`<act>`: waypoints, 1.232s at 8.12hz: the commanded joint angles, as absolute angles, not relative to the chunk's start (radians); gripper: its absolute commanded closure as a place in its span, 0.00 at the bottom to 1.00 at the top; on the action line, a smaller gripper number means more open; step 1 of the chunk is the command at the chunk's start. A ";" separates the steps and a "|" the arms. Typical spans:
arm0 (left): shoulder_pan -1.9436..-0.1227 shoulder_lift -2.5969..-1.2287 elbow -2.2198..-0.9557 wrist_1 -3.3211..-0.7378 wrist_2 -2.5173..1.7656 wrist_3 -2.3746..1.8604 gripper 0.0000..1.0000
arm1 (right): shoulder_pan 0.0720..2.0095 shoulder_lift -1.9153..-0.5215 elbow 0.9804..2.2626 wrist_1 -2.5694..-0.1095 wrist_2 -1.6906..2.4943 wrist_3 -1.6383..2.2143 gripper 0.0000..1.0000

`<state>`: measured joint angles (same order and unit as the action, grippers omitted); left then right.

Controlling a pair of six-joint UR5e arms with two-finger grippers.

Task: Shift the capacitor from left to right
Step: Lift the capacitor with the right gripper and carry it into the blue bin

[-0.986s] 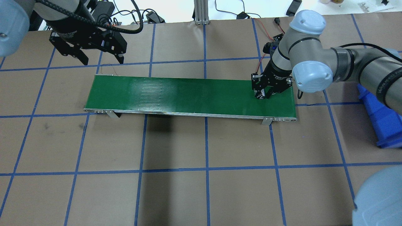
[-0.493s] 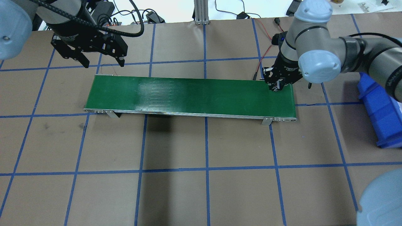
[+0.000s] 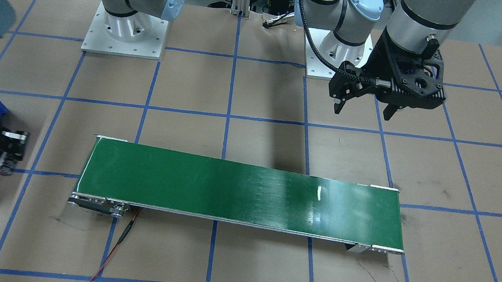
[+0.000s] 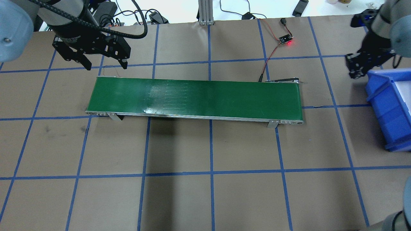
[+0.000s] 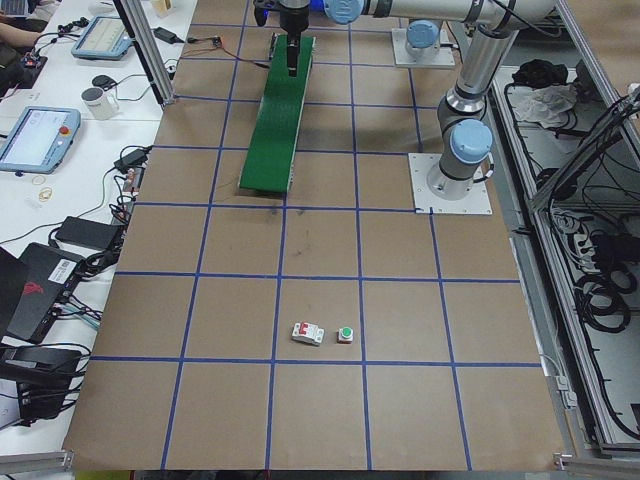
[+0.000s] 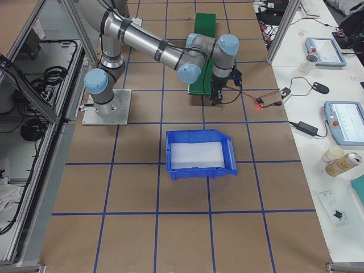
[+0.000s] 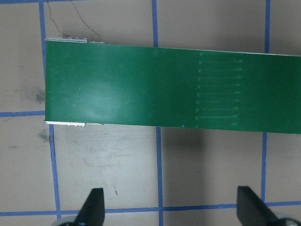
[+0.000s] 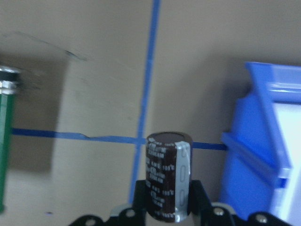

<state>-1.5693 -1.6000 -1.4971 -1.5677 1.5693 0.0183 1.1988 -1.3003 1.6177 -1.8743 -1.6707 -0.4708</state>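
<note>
Right fingers (image 8: 140, 194) clamped on the capacitor (image 8: 168, 179), upright, in our right wrist view; blue bin (image 8: 256, 155) close by. Left wrist view: left fingers (image 7: 92, 207) spread apart, short of the green belt (image 7: 141, 84). Overhead: we see the right fingers at the bin's corner.

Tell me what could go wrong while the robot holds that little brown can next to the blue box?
The right gripper pinches the capacitor only by its upper part, so it could tip or slip out. The gripper is beside the blue bin, not over it, so letting go now would likely drop it on the table. Moving sideways too low, it might bump the bin's wall.
</note>
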 commanded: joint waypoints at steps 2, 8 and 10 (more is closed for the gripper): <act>-1.569 -1.600 -1.497 -1.568 1.569 0.018 0.00 | 0.895 -1.295 1.552 -1.885 -1.704 -0.996 1.00; -1.569 -1.600 -1.499 -1.568 1.569 0.017 0.00 | 0.833 -1.213 1.632 -1.997 -1.690 -1.063 0.00; -1.569 -1.600 -1.499 -1.568 1.569 0.018 0.00 | 0.851 -1.296 1.632 -1.973 -1.668 -1.063 0.00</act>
